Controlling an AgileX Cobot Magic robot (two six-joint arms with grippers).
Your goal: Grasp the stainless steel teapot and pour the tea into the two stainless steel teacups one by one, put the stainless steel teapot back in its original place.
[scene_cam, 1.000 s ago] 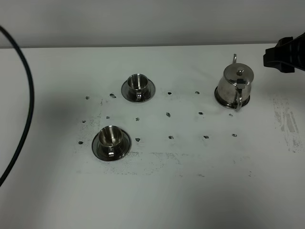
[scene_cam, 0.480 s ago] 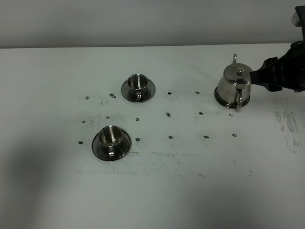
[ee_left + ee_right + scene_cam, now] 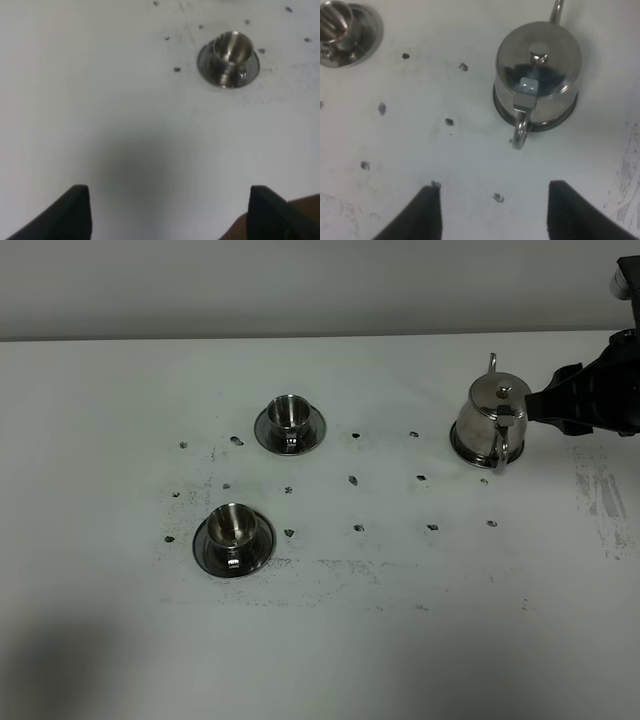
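The white, speckled table carries the stainless steel teapot at the right of the overhead frame, seated upright on its round tray. One teacup stands on a saucer at upper centre-left and a second teacup below it. The right gripper sits just right of the teapot with jaws apart and empty, short of the handle; the left gripper also stands wide apart, holding nothing.
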